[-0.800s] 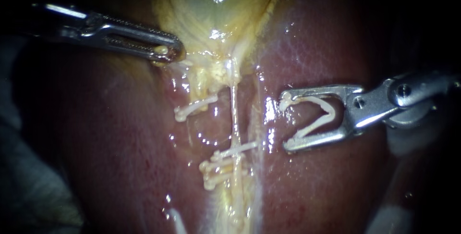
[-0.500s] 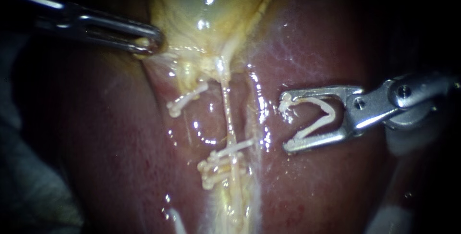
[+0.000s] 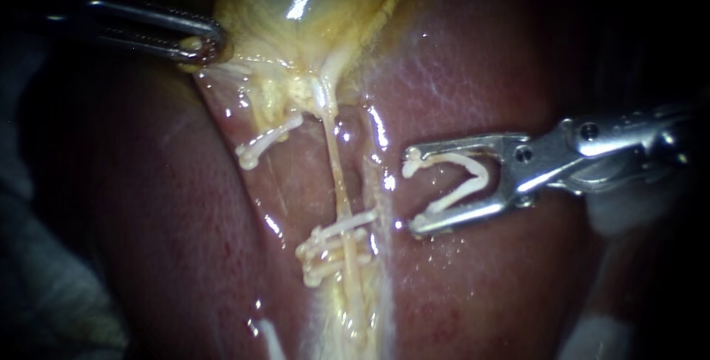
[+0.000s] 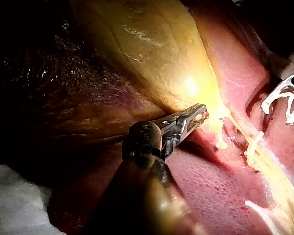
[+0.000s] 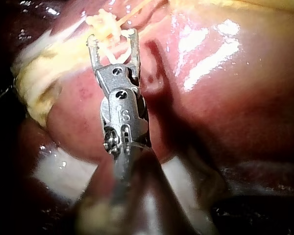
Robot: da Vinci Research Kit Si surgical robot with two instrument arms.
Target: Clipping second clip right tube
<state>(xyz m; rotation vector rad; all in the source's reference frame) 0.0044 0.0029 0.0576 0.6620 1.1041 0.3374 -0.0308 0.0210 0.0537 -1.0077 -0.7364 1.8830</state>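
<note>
While the left instrument (image 3: pixel 198 43) lies across the liver's (image 3: pixel 473 72) upper left edge, its jaws are clamped together on the lower left rim of the gallbladder (image 3: pixel 296 20). The left wrist view shows the same grip, with a bit of yellow tissue pinched at the tips. Under the gallbladder's neck a single white clip (image 3: pixel 265 143) sits at a slant on the yellow tissue. Just beside it the right tube (image 3: pixel 336 175), a thin pale strand, runs straight from the neck down toward the liver's lower edge. Near its lower end a cluster of white clips (image 3: pixel 333 245) crosses it, stacked close together. Further right, the right instrument (image 3: pixel 409 191) reaches in from the liver's right edge. Its jaws are spread wide and hold an open clip (image 3: pixel 458 196), V-shaped, with one leg along each jaw and its mouth turned toward the tube. The clip's tips are near the right tube but apart from it, so the tube is not between the legs. They stand level with the bare stretch above the cluster, and the lower tip is about level with the topmost clip. In the right wrist view the cluster lies just ahead of the jaws.
</note>
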